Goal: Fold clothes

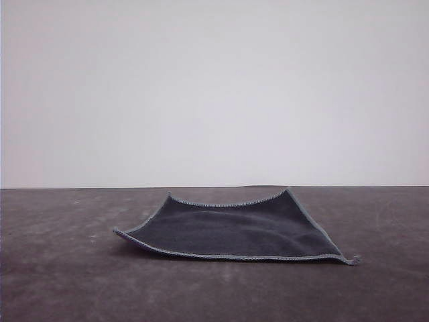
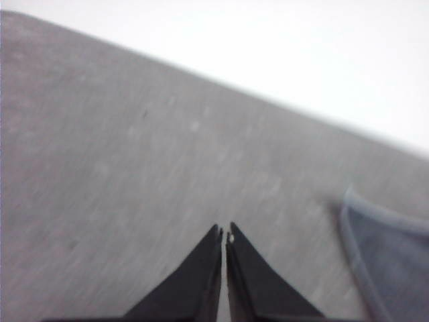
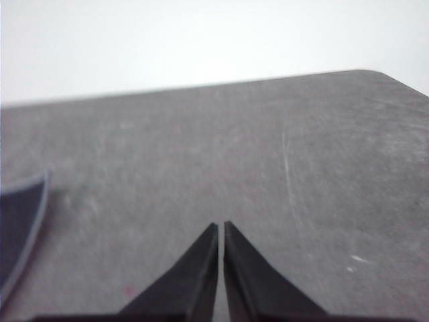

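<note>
Both grippers, left (image 2: 224, 233) and right (image 3: 220, 226), pinched together, empty, above table (image 1: 60, 282) beside cloth (image 1: 234, 231).

A dark grey, scuffed table (image 1: 60, 282) stretches from the near edge to a straight far edge, where a plain white wall (image 1: 214, 87) rises behind it; pale scratches mark its right side.

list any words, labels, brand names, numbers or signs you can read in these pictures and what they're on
None: no view shows any readable text.
The cloth shows a plain dark grey face with grey stitched edging, no tag or print.
The table is bare dark grey with only scuff marks.
The left claw and right claw are plain black, unmarked.
</note>
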Tool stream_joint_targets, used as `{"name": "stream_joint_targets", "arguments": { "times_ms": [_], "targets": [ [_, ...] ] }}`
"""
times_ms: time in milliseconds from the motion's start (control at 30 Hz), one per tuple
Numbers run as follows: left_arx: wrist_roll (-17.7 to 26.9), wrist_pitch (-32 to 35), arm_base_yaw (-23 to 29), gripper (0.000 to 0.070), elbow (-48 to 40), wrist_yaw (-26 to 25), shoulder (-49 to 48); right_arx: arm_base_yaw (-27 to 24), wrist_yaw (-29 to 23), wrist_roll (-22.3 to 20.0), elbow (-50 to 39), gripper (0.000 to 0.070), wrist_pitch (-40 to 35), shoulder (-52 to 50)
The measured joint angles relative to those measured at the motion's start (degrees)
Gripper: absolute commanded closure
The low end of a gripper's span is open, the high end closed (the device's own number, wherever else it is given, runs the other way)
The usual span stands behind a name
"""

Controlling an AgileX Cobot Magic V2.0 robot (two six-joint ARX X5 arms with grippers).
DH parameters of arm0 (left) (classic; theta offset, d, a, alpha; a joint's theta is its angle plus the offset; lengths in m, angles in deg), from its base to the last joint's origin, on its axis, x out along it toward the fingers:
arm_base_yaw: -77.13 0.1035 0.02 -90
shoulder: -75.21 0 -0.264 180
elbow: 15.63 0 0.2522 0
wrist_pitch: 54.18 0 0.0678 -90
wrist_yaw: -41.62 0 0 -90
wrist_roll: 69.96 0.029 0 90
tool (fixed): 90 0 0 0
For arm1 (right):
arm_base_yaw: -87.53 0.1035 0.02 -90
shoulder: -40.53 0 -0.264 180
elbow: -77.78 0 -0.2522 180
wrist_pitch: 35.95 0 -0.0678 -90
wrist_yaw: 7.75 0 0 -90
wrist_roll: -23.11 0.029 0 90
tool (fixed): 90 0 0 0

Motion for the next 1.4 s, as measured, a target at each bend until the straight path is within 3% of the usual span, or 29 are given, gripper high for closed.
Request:
{"name": "stream_joint_targets", "arguments": {
  "times_ms": [200, 300, 500, 700, 867, 1000, 1200, 1400],
  "targets": [
    [-3.9, 8.0, 0.0, 0.0698, 0.1, 0.0, 0.0, 0.0, 0.0, 4.5, 1.0, 0.0691, -1.8, 0.0],
    [-4.4, 7.1, 0.0, 0.0697, 1.9, 0.0, 0.0, 0.0, 0.0, 5.6, 4.1, 0.0694, 0.0, 0.0],
    [-4.7, -1.9, 0.0, 0.0697, 11.6, 2.1, 1.0, 0.0, 0.0, 6.9, 13.7, 0.0694, 6.4, 0.6],
    [-3.2, -16.2, 0.0, 0.0697, 24.0, 2.2, 8.2, 0.0, 0.6, 7.0, 24.4, 0.0694, 17.7, 6.5],
    [0.1, -25.3, 0.0, 0.0697, 32.2, 1.7, 16.4, 0.0, 5.6, 5.0, 30.5, 0.0694, 25.4, 13.8],
    [2.1, -30.8, 0.0, 0.0697, 35.7, -2.9, 23.5, 0.0, 10.8, 2.3, 31.9, 0.0694, 27.5, 20.3],
    [4.3, -31.3, -1.5, 0.0697, 36.5, -8.3, 31.2, 0.6, 16.8, -0.8, 31.9, 0.0694, 27.4, 29.2],
    [7.9, -27.8, -10.3, 0.0697, 36.5, -8.2, 35.1, 5.3, 16.9, -2.6, 31.9, 0.0693, 24.0, 33.8]
  ]
}}
